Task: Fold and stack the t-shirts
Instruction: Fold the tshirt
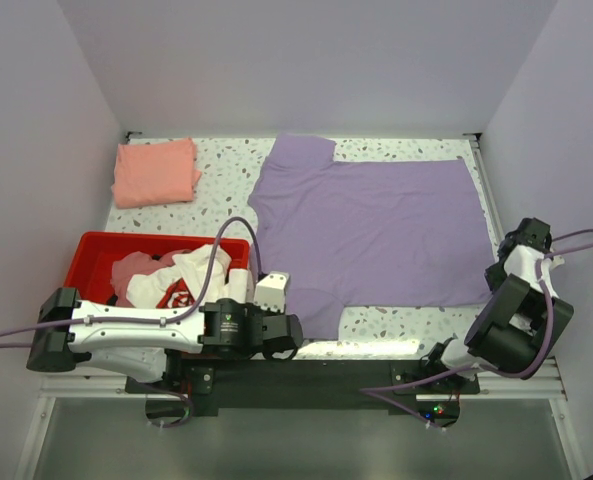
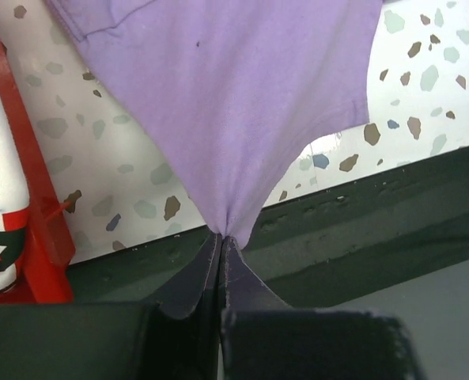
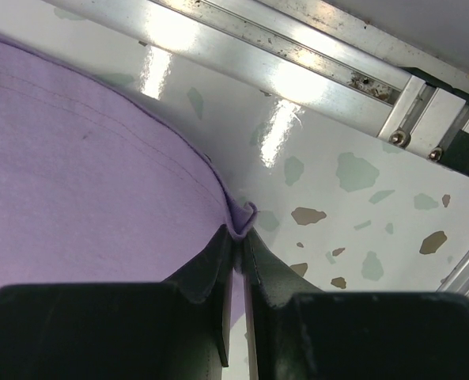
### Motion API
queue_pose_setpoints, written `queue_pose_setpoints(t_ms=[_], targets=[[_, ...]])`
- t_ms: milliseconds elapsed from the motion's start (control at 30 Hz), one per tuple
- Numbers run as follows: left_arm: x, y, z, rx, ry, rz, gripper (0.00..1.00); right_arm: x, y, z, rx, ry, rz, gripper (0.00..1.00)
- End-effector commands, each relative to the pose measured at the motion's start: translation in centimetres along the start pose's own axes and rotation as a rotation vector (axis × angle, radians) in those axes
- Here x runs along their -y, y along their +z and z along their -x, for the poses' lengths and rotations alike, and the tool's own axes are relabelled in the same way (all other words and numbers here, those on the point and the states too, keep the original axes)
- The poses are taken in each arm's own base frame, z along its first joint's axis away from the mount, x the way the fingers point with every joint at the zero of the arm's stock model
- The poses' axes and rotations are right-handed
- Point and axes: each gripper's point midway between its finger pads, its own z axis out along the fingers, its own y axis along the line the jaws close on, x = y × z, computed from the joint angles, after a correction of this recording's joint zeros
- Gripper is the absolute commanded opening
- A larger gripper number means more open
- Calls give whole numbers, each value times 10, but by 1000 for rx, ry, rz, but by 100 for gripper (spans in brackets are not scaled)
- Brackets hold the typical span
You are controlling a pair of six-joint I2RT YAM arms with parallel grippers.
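Lavender t-shirt (image 1: 376, 230) pinched at two corners — print on white tee (image 1: 201, 266) unreadable.

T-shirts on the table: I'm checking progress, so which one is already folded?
The salmon-pink t-shirt at the far left corner, a compact folded square. The lavender t-shirt lies spread flat, and the other tees sit crumpled in the red tray.

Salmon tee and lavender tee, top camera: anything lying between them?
Nothing. The top view shows only bare speckled table between the folded salmon tee and the spread lavender tee.
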Motion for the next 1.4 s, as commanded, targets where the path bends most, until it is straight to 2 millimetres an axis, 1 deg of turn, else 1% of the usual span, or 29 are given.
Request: queue_pose_setpoints(t_ms=[0,133,167,200,233,267,300,333,367,433,467,500,567,600,633,767,800,867,900,933,1000,1067,1100,1167,1200,1267,1300,1333,1367], targets=[[-1,-9,23,97,-59,8,0,2,-4,7,25,-1,2,12],[3,-16,57,198,-86,9,0,-5,-9,11,31,-9,43,12],[0,-16,65,211,-75,18,0,-6,-11,12,36,-10,47,12],[-5,-13,79,228,-97,35,0,-6,-13,13,43,-11,50,12],[5,-13,90,242,-118,-14,0,-7,-15,16,53,-7,57,12],[7,-12,97,251,-71,-33,0,-7,-17,17,58,-7,62,13],[8,-9,107,266,-80,-49,0,-9,-19,19,62,-6,71,13],[17,-9,117,291,-64,-80,0,-10,-21,21,69,-8,80,13],[20,-9,123,303,-54,-83,0,-14,-22,20,63,-10,98,13],[17,-9,142,335,-65,-45,0,-18,-25,22,65,-13,115,14],[15,-8,147,343,-56,-32,0,-20,-25,22,64,-22,120,13],[10,-4,156,354,-68,-11,0,-25,-26,22,62,-31,135,13],[11,1,167,358,-50,-15,0,-29,-28,25,64,-36,139,13],[8,3,179,370,-72,-11,0,-31,-31,29,70,-38,142,13],[8,8,181,359,-57,-10,0,-32,-32,30,72,-39,143,14],[2,14,201,381,-58,11,0,-40,-38,41,85,-38,158,14],[-4,15,207,387,-71,25,0,-44,-41,44,89,-43,166,15],[-7,20,216,396,-67,34,0,-50,-40,46,81,-52,167,15],[-12,24,225,404,-81,44,0,-54,-43,50,85,-52,179,15],[-13,26,228,399,-75,39,0,-57,-41,49,75,-57,182,15],[-20,33,238,398,-90,53,0,-62,-45,55,90,-54,192,15],[-22,38,244,392,-84,43,0,-67,-45,57,88,-57,196,15],[-24,39,253,410,-93,35,0,-71,-48,63,99,-56,202,15],[-26,46,257,402,-87,37,0,-78,-49,65,101,-68,213,15],[-29,47,264,411,-96,40,0,-83,-52,70,111,-70,228,15],[-37,54,270,409,-102,58,0,-90,-52,70,114,-82,230,15],[-36,54,276,420,-103,52,0,-92,-54,74,124,-80,228,15],[-37,61,277,409,-86,55,0,-93,-53,75,123,-76,228,15],[-37,63,281,414,-77,50,0,-95,-52,76,120,-80,228,15]])
